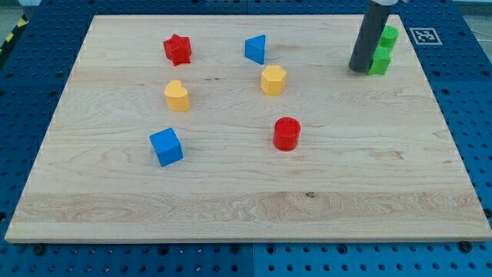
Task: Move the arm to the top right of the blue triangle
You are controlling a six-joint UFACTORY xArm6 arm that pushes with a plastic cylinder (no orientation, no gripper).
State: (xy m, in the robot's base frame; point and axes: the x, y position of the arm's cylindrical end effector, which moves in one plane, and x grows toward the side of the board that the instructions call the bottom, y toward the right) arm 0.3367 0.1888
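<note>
The blue triangle (256,48) lies near the view's top, a little left of the middle of the wooden board (246,192). My tip (359,69) is the lower end of the dark rod at the view's upper right. It stands well to the right of the blue triangle and slightly lower in the view. It is right next to the left side of the green block (382,51); whether they touch I cannot tell.
A red star (177,49) lies left of the triangle. A yellow hexagon (273,79) lies just below the triangle. A yellow heart (177,96), a blue cube (166,146) and a red cylinder (287,133) lie lower down.
</note>
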